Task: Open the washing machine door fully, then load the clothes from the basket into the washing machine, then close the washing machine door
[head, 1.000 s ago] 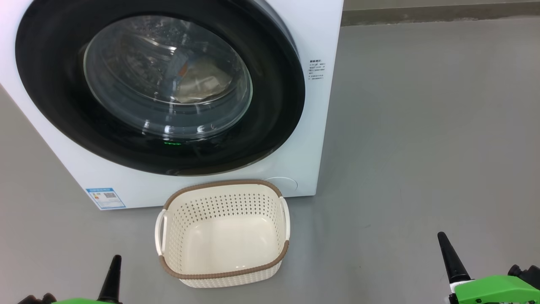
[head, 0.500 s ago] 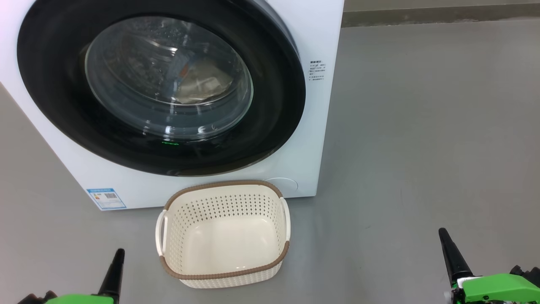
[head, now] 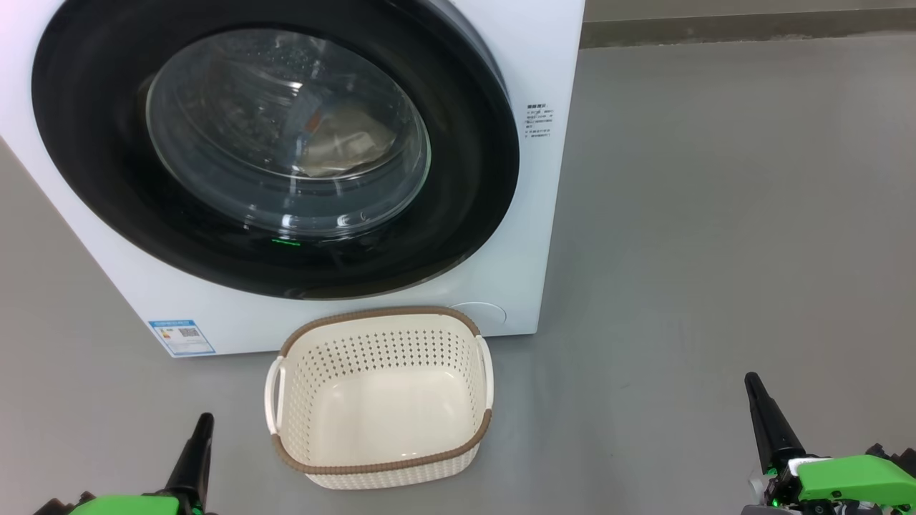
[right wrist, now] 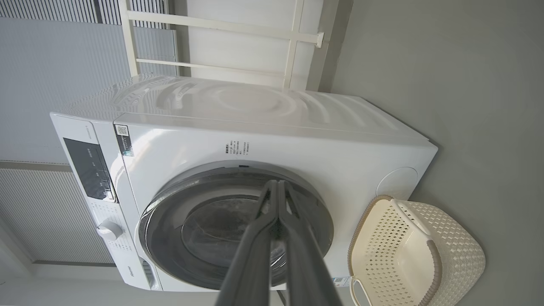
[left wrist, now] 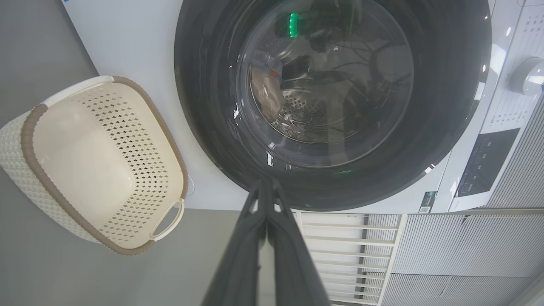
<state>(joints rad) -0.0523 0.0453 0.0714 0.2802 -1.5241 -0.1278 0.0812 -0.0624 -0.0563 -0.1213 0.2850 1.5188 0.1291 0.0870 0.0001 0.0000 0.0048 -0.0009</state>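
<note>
Washing machine door sits flush against the washing machine; the basket stands empty on the floor, just before the machine's lower front edge.
The left gripper and right gripper hang low, fingers pressed together and holding nothing, well apart from the door. Closing looks done. If a check is needed, push flat on the black rim, never the glass, and stay off the basket. The latch is hidden and the door's upper edge is cut off. The clothes show only dimly behind glare, so their number is unclear.
</note>
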